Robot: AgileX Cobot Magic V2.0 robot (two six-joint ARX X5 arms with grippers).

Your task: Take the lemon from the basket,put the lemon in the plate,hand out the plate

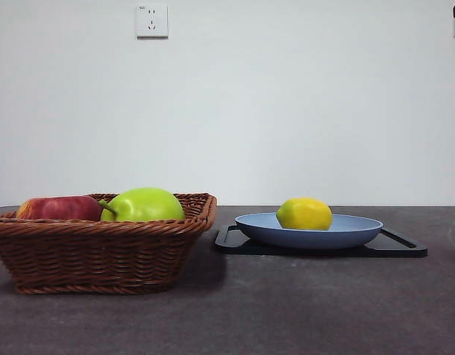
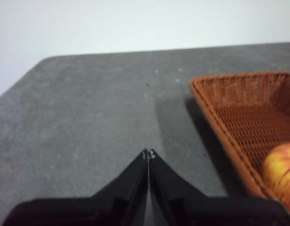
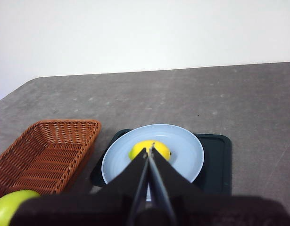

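Already lemon (image 1: 305,214) on plate (image 1: 308,231), basket (image 1: 101,251) beside, both grippers' jaws pressed together, no legible writing.

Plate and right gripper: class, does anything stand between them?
Nothing visible does. The right gripper, jaws shut, hangs above the plate, which holds the lemon on the black tray; the basket stands apart beside it.
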